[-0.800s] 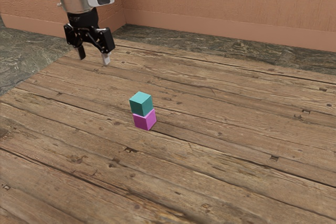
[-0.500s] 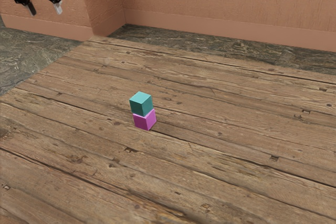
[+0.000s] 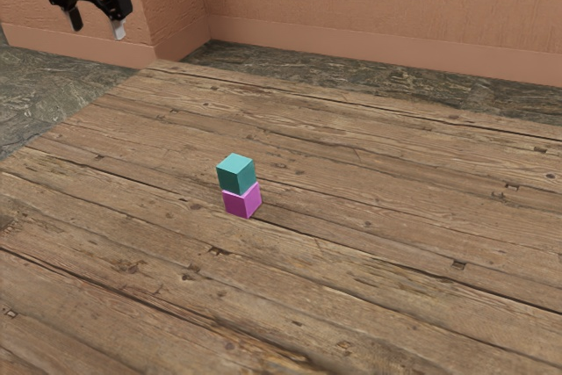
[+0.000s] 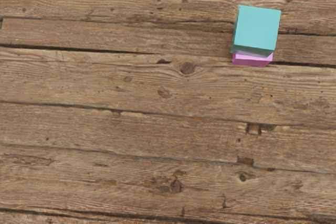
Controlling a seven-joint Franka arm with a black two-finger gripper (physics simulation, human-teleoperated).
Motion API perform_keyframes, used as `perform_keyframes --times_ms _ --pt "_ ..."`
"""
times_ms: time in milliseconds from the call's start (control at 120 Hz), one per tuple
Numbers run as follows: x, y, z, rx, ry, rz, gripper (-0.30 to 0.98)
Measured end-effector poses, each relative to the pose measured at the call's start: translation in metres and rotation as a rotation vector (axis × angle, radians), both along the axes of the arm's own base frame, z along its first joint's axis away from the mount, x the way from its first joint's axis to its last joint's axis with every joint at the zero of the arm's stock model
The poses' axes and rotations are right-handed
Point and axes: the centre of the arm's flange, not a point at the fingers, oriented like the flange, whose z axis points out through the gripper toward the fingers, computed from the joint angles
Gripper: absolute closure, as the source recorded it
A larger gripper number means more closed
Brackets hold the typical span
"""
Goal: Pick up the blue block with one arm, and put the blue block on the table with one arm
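Note:
High at the exterior view's upper left hangs my black gripper (image 3: 97, 25), open, its two fingertips well apart with nothing between them. The blue block, teal in colour (image 3: 235, 175), rests on top of a magenta block (image 3: 242, 200), which stands on the wooden table (image 3: 369, 217). Both blocks are well below the gripper and toward the exterior view's right from it. In the wrist view the blue block (image 4: 257, 30) covers most of the magenta block (image 4: 252, 60) beneath it.
Beyond the table's far edge lies a dark stone floor (image 3: 351, 76), with an orange-brown wall (image 3: 378, 6) behind it. A wall corner stands behind the gripper in the exterior view.
The gripper first rose toward the exterior view's upper left, then came back slightly down and to that view's right. It has stayed open, and both blocks have kept their places.

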Motion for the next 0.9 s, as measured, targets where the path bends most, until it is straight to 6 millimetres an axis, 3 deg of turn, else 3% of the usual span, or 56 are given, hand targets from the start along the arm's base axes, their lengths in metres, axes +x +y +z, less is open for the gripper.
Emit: perform_keyframes --times_ms 167,325,450,558,692,900 --pt "0.025 0.019 -0.113 -0.030 0.136 0.000 0.02" --pt "0.060 0.020 -0.182 -0.027 0.124 -0.023 0.02" --pt "0.114 0.004 -0.205 -0.012 0.054 -0.069 0.02" --pt "0.148 -0.011 -0.225 -0.023 0.013 -0.105 0.02" --pt "0.172 -0.022 -0.253 -0.044 -0.015 -0.128 0.02" --pt "0.188 -0.045 -0.289 -0.082 -0.037 -0.172 0.02"
